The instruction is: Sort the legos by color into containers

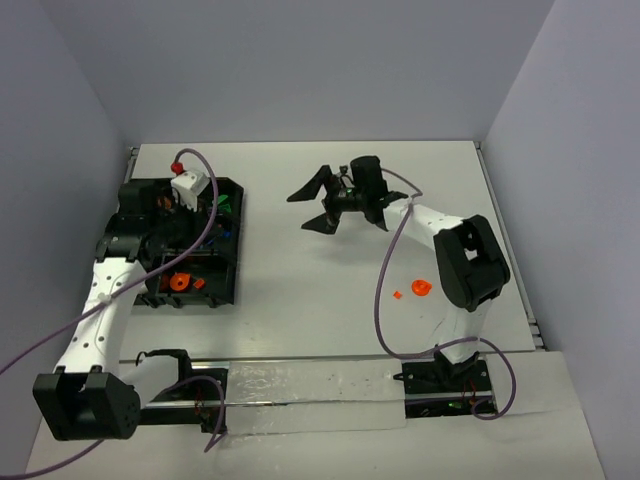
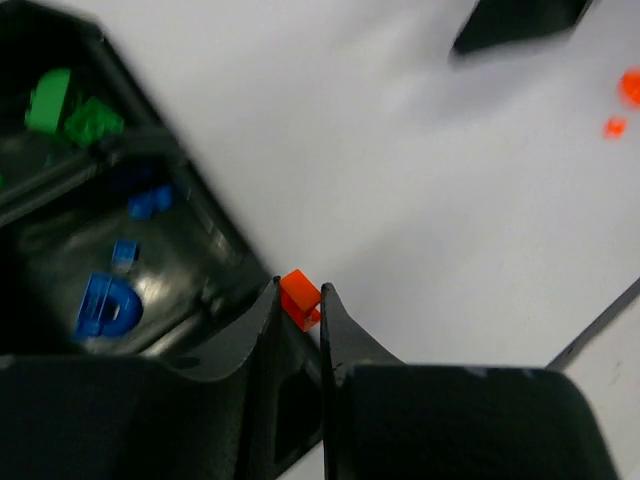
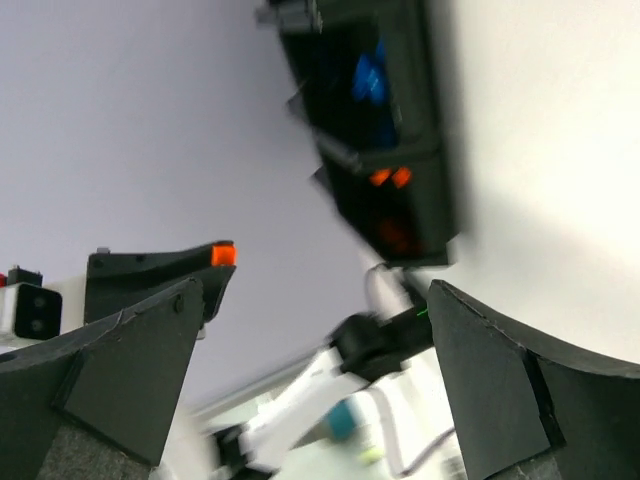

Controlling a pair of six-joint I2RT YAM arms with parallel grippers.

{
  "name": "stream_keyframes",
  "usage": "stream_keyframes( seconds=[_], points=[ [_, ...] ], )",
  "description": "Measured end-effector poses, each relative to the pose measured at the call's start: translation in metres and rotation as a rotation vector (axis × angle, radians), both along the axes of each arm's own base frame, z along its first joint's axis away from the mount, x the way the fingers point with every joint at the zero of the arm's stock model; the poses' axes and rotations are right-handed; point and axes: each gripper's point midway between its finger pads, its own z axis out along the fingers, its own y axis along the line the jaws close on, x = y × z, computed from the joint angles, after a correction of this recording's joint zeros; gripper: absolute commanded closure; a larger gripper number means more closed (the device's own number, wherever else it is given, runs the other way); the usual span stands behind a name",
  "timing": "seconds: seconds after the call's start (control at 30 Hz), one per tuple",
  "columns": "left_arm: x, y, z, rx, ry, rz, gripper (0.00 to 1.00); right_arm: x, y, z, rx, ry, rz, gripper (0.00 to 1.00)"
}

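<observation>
The left gripper (image 2: 300,312) is almost closed, its two fingertips pinching an orange brick (image 2: 296,290) by opposite sides. The brick juts out past the tips, turned so that one corner leads away from them; it looks near cubic, so I cannot tell a long axis. Left of these fingers lies the black tray (image 2: 225,235), its outer wall slanting from far ahead on the left down to the left fingertip; blue pieces (image 2: 105,305) sit in the compartment beside that finger, and green pieces (image 2: 65,110) in the one beyond. Ahead and right of the fingers stretches bare white table (image 2: 400,200), with two loose orange pieces (image 2: 628,88) far off right. The right gripper (image 3: 315,290) is spread wide and grips nothing; the tray lies well ahead of it, nearer its right finger.
</observation>
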Motion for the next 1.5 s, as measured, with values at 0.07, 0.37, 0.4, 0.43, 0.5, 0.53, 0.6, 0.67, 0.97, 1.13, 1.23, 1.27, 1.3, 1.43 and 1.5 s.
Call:
stream_keyframes(
  seconds=[0.07,0.37,0.4,0.43,0.5,0.53,0.6,0.67,0.97,1.13,1.23,1.27,1.3,1.43,1.5],
  points=[
    [-0.015,0.019,-0.014,0.086,0.028,-0.011,1.00,0.013,-0.013,0.005,-0.049,-0.090,0.000,0.00],
    [-0.059,0.070,-0.072,0.303,0.209,-0.028,0.71,0.012,-0.055,0.028,-0.249,-0.426,0.071,0.00],
    [-0.060,0.073,-0.075,0.319,0.219,-0.027,0.68,0.010,-0.058,0.030,-0.272,-0.457,0.085,0.00],
    [-0.060,0.075,-0.078,0.334,0.228,-0.026,0.64,0.008,-0.062,0.031,-0.297,-0.488,0.098,0.00],
    [-0.059,0.080,-0.083,0.358,0.242,-0.020,0.59,0.006,-0.068,0.032,-0.347,-0.541,0.117,0.00],
    [-0.058,0.082,-0.085,0.369,0.248,-0.018,0.59,0.006,-0.072,0.032,-0.372,-0.567,0.125,0.00],
    [-0.057,0.085,-0.089,0.384,0.257,-0.011,0.55,0.005,-0.078,0.031,-0.421,-0.603,0.137,0.00],
    [-0.056,0.088,-0.092,0.397,0.263,-0.007,0.54,0.004,-0.085,0.030,-0.464,-0.632,0.146,0.00],
    [-0.050,0.086,-0.091,0.387,0.242,-0.020,0.47,-0.003,-0.122,0.029,-0.676,-0.771,0.198,0.12],
    [-0.037,0.074,-0.072,0.332,0.175,-0.051,0.46,-0.019,-0.173,0.002,-0.894,-0.799,0.290,0.29],
    [-0.027,0.062,-0.064,0.315,0.131,-0.080,0.46,-0.040,-0.220,-0.030,-1.017,-0.754,0.356,0.42],
    [-0.025,0.055,-0.063,0.312,0.121,-0.098,0.46,-0.052,-0.240,-0.045,-1.063,-0.714,0.384,0.43],
    [-0.025,0.047,-0.063,0.308,0.116,-0.122,0.46,-0.062,-0.259,-0.058,-1.107,-0.674,0.415,0.48],
    [-0.026,0.020,-0.061,0.295,0.092,-0.198,0.47,-0.103,-0.309,-0.102,-1.215,-0.530,0.563,0.50],
    [-0.026,0.012,-0.059,0.285,0.084,-0.211,0.47,-0.117,-0.321,-0.114,-1.238,-0.493,0.626,0.48]
  ],
)
